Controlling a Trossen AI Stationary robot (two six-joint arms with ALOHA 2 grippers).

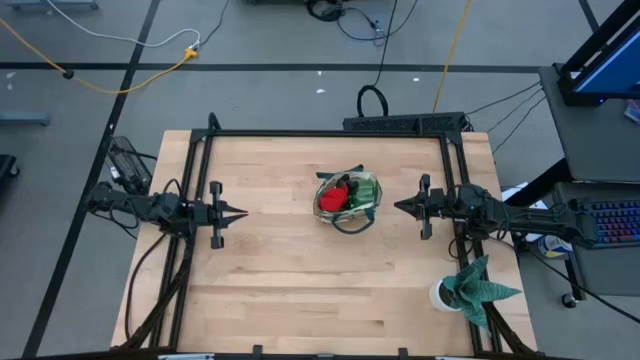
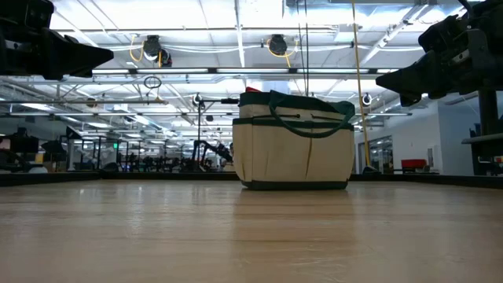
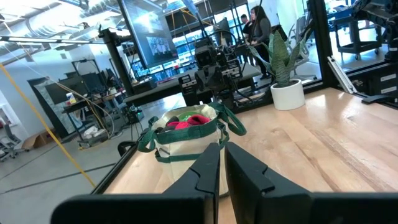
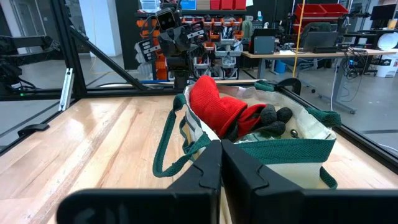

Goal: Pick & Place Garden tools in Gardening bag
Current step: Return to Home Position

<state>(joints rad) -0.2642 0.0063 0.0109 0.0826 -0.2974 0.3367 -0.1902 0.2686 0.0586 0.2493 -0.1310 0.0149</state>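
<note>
Looked straight down on a pale wooden plank table (image 1: 300, 290) edged by black rails. Found a small soft gardening bag (image 1: 372, 192) of cream fabric with green trim and dark green loop handles, upright on the boards between the two arms and apart from both. Saw a bright red knitted glove (image 4: 217, 109) with dark grey fingertips lying on top inside the bag, poking above its rim. Found the left gripper (image 1: 241, 213) raised above the table's left side, fingers pressed together, pointed at the bag, gripping nothing. Found the right gripper (image 1: 398, 206) opposite, nearer the bag, fingers likewise pressed together and empty. Noted a spiky green plant (image 1: 478, 283) in a round white pot (image 1: 442, 294) at a table corner on the right arm's side, well apart from the bag. Made out a lit monitor screen (image 3: 149, 34) beyond the table, its text too small to read.
</note>
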